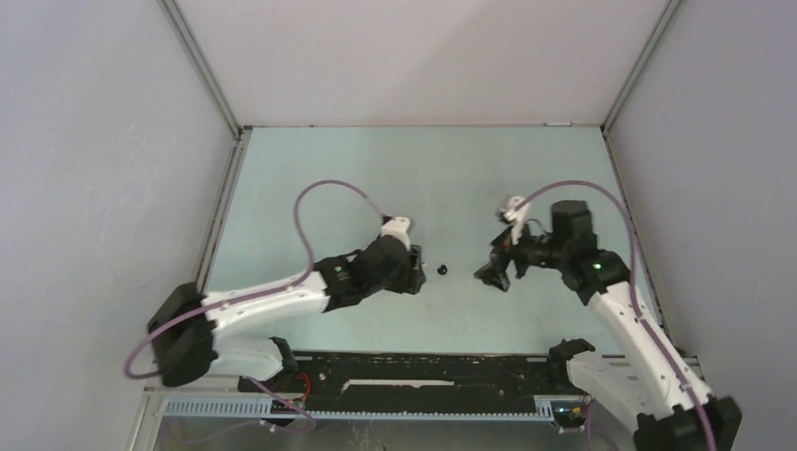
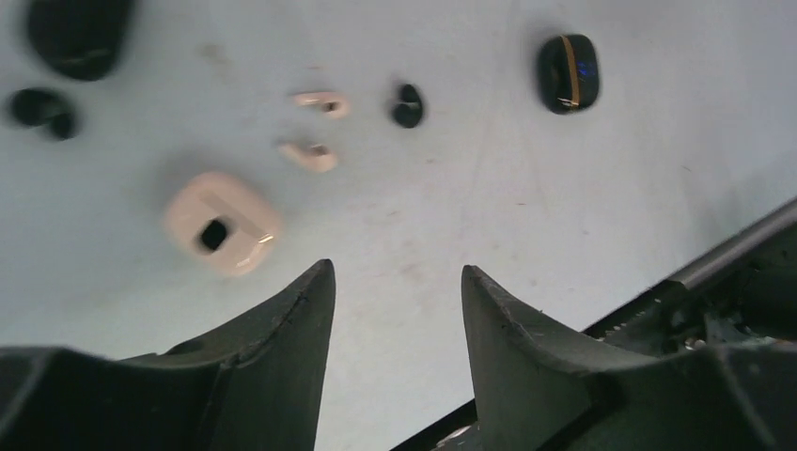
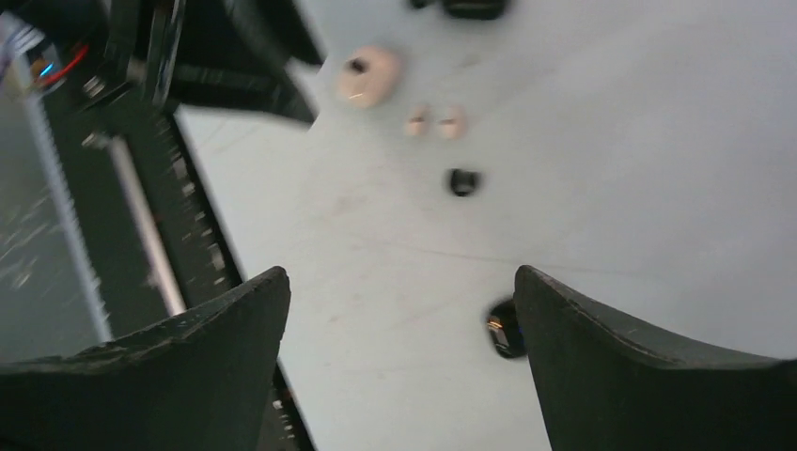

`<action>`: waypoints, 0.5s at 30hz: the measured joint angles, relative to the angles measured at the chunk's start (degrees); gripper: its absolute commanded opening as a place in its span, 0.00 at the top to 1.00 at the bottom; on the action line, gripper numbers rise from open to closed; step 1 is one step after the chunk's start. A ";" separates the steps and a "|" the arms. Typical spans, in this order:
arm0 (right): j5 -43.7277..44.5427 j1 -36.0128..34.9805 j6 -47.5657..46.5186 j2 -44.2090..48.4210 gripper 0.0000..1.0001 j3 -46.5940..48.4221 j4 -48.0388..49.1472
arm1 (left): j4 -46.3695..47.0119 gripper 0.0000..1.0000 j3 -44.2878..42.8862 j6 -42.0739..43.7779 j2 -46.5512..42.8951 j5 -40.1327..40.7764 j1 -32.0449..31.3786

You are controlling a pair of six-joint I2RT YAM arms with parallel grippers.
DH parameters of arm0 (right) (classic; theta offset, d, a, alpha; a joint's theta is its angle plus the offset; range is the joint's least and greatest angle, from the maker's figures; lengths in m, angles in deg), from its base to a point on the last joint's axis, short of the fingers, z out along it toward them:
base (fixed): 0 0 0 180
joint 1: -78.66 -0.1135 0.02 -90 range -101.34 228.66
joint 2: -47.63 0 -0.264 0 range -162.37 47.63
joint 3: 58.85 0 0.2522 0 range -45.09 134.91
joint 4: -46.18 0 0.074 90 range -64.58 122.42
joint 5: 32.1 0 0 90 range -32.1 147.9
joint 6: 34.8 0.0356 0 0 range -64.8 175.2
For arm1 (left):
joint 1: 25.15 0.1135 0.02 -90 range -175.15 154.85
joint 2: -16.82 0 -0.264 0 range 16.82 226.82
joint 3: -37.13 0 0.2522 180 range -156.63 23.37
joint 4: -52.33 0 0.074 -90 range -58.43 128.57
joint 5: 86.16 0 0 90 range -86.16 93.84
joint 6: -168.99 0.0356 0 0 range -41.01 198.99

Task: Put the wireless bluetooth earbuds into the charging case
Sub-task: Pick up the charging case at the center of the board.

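In the left wrist view a cream charging case [image 2: 221, 224] lies just beyond my left finger, with a dark spot in its top. Two whitish earbuds [image 2: 322, 101] [image 2: 308, 155] and a black earbud [image 2: 407, 105] lie farther out. My left gripper [image 2: 396, 268] is open over bare table, holding nothing. My right gripper [image 3: 400, 272] is wide open and empty. A small black case [image 3: 507, 329] with an orange line shows beside its right finger. From above, the black earbud [image 1: 442, 270] sits between the left gripper [image 1: 414, 268] and the right gripper [image 1: 491, 274].
The orange-lined black case [image 2: 568, 72] lies at the far right of the left wrist view. At far left are a larger black case [image 2: 75, 33] and another black earbud [image 2: 42, 108]. A black rail [image 1: 423, 371] runs along the table's near edge. Grey walls enclose the table.
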 measured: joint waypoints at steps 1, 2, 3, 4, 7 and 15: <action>0.68 -4.66 -0.20 -1.25 0.20 0.00 0.11 | -0.28 0.42 2.05 0.17 -3.48 1.99 0.11; 1.64 -9.22 -0.35 -3.37 0.26 0.09 0.07 | -0.52 0.42 4.92 0.20 -7.82 4.72 0.26; 2.34 -11.58 -0.39 -5.20 0.31 0.33 -0.02 | -0.81 0.42 6.60 0.17 -10.60 6.32 0.42; 3.34 -13.94 -0.31 -7.87 0.34 1.07 -0.42 | -1.38 0.42 9.09 -0.04 -14.38 8.52 0.70; 6.78 -18.40 0.22 -16.90 0.38 5.88 -1.33 | -3.21 0.42 14.47 -1.62 -22.53 12.94 1.75; 21.05 -36.94 4.61 -35.17 0.30 16.46 3.10 | -8.96 0.41 23.67 -10.38 -36.37 19.56 2.45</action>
